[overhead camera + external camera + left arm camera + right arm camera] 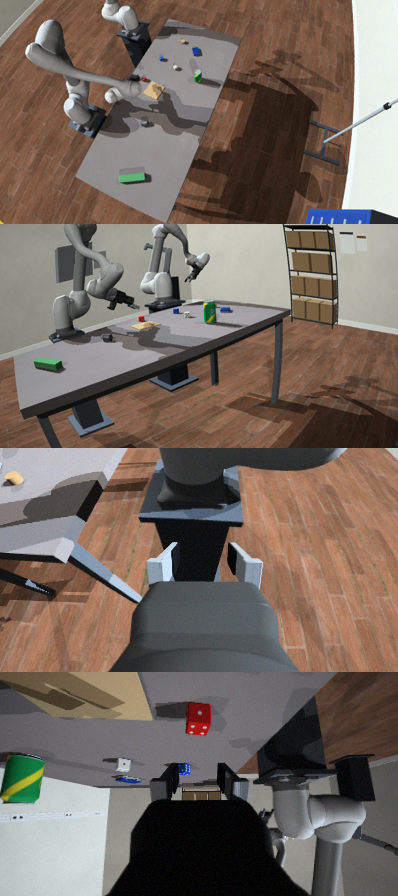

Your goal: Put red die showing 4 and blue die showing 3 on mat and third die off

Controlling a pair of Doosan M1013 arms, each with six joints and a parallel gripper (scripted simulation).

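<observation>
The red die (144, 79) (141, 319) (198, 719) sits flat on the table beside the tan mat (149, 93) (139, 326) (136, 694), off it. Its top face shows four pips and one side shows one pip in the right wrist view. The blue die (161, 58) (176, 311) (185, 769) and the white die (175, 67) (186, 314) (123, 764) stand off the mat; the blue die's top number is too small to tell. My right gripper (123, 307) (198, 772) is open and empty, above and back from the red die. My left gripper (188, 280) (203, 552) is open and empty, high beyond the table.
A green can (197, 76) (209, 312) (22, 779) stands toward the far end. A flat blue box (196, 51) (225, 310) and a tan cylinder (183, 41) (14, 478) lie toward the far end. A dark grey part (144, 123) (107, 337) and a green block (132, 177) (48, 364) lie at the other end.
</observation>
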